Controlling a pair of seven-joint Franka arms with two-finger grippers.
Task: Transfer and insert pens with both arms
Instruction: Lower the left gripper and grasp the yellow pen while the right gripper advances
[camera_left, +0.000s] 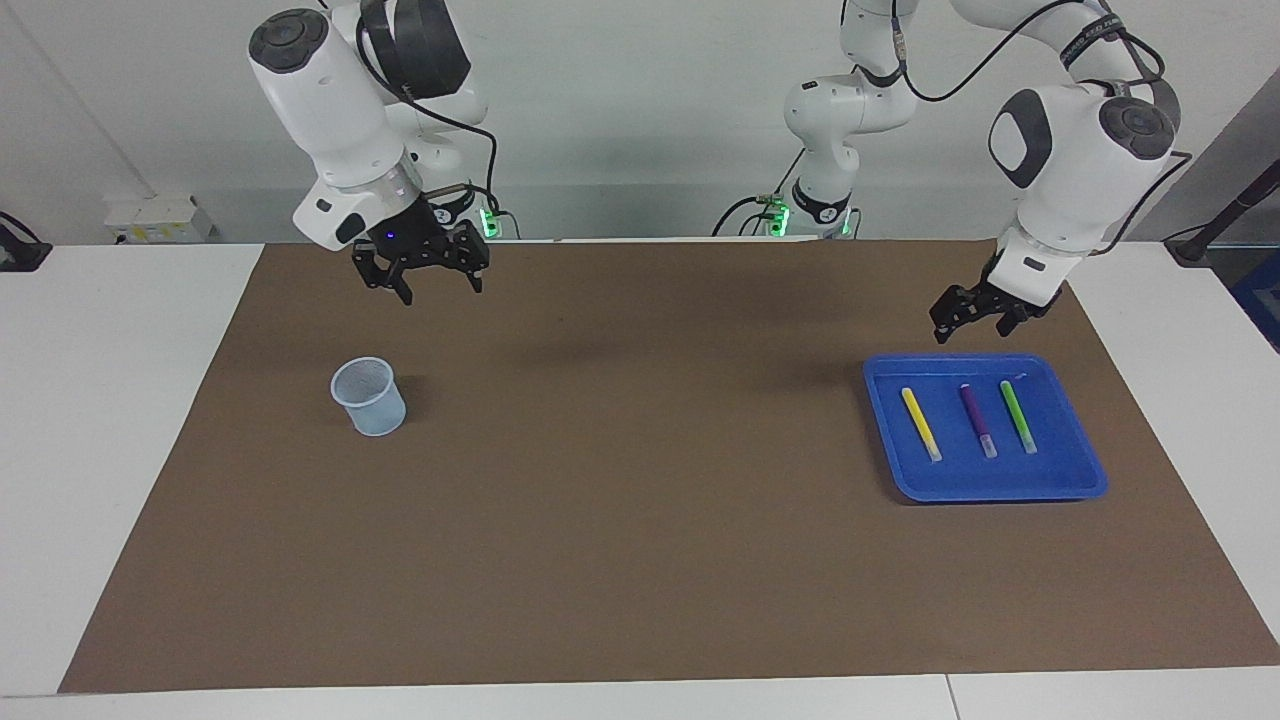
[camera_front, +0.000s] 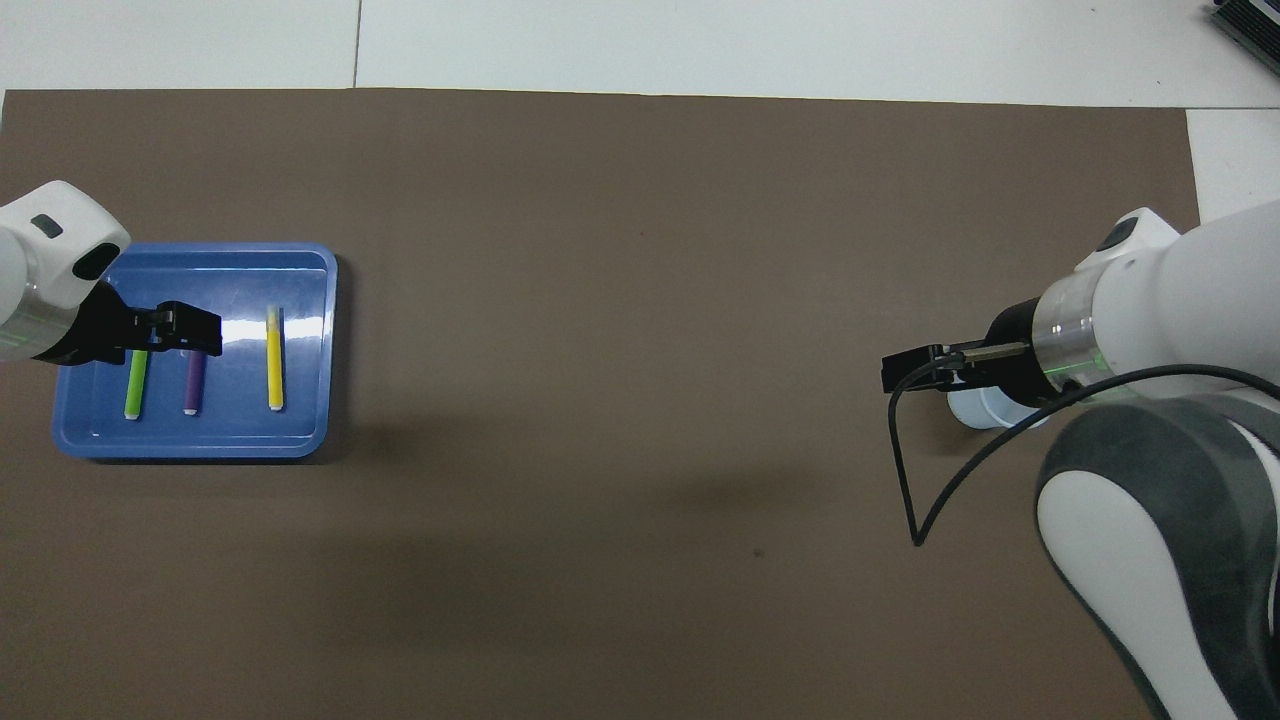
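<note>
Both pairs of jaws stood wide apart and held nothing. Up in the air, the left gripper (camera_left: 967, 318) hung over the blue tray (camera_left: 1000, 489); from overhead it covered the cap ends of two pens. Over bare mat hovered the right gripper (camera_left: 437, 284), clear of the pale mesh cup (camera_left: 369, 397). Inside the tray the yellow pen (camera_left: 921, 424), the purple pen (camera_left: 978, 420) and the green pen (camera_left: 1018, 416) lay side by side, apart, the yellow toward the tray's inner edge and the green toward its outer edge. Tray sat at the left arm's end of the mat, cup at the right arm's end.
</note>
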